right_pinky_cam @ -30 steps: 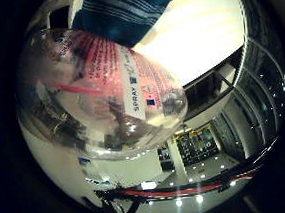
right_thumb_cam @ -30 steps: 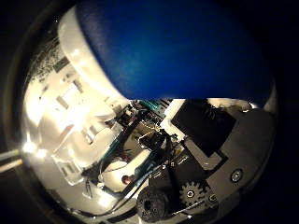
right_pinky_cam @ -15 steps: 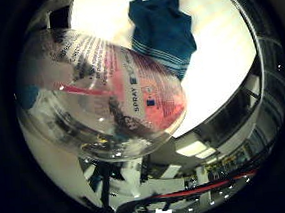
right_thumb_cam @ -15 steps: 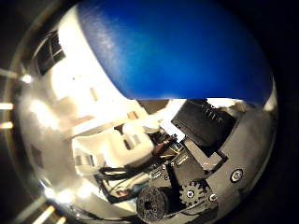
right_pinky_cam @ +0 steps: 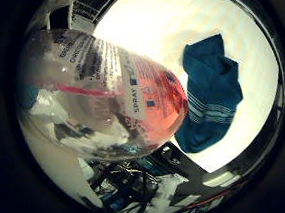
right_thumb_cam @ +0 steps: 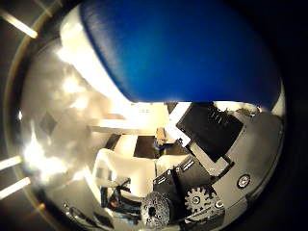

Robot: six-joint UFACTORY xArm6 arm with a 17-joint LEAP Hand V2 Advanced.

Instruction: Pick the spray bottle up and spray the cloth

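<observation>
1. Clearly, the white table [right_pinky_cam: 176, 28] fills the background.
2. Close against the palm sits the spray bottle [right_pinky_cam: 102, 100], clear with a blue top, raised off the table.
3. Right hand [right_thumb_cam: 202, 183] has its fingers curled round it.
4. Blue cloth [right_pinky_cam: 212, 98] lies crumpled on the table.

Table [right_pinky_cam: 176, 28]: pale, brightly lit top, dark edge at near side. Ceiling strip lights [right_thumb_cam: 17, 21]: bright bars, several, seen at rim of thumb-side view. Room beyond table edge: dim, cluttered with dark furniture and equipment [right_pinky_cam: 134, 187], details not discernible. Pale glossy surfaces reflecting glare [right_thumb_cam: 57, 144].
</observation>
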